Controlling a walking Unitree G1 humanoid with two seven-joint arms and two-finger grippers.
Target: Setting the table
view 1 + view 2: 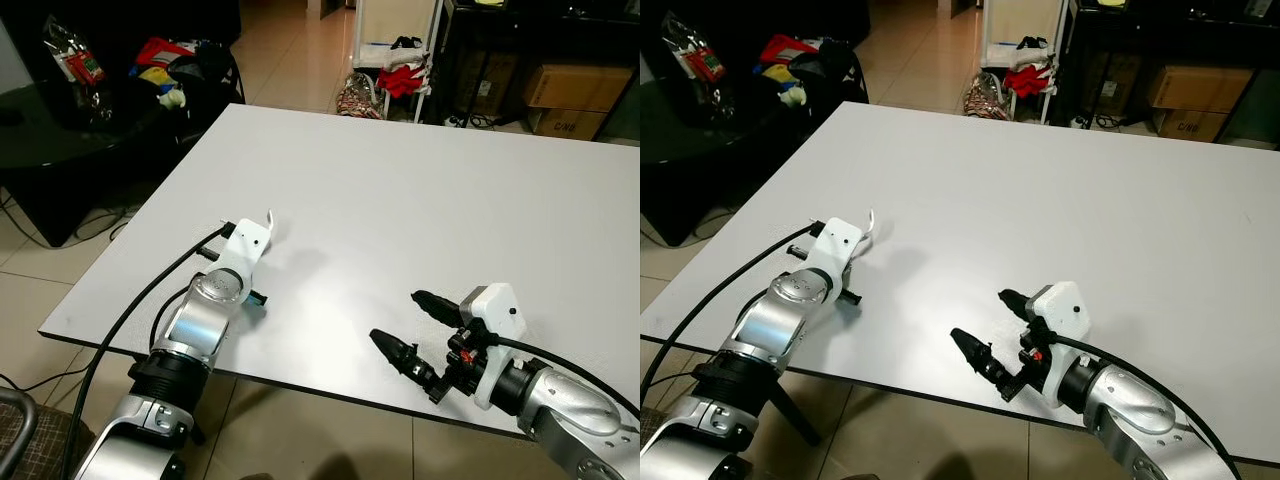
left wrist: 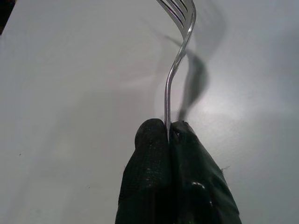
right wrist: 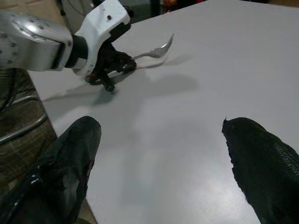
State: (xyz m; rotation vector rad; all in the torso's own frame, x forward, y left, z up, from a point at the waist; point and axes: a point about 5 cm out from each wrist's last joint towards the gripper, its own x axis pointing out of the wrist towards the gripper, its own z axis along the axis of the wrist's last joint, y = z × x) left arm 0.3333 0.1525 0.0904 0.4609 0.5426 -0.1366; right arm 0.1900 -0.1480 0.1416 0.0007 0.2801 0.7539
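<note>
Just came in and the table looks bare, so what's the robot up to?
The left gripper is shut on the handle of a metal fork, holding it low over the white table near its left side, tines pointing away from the robot. The right gripper hovers open above the near edge, holding nothing. No fork is laid down yet.

- fork (image 2: pixel 180 51): silver metal, thin curved handle, tines pointing away
- handle end pinched in left gripper (image 2: pixel 168 135), held just above white table (image 1: pixel 420 190)
</note>
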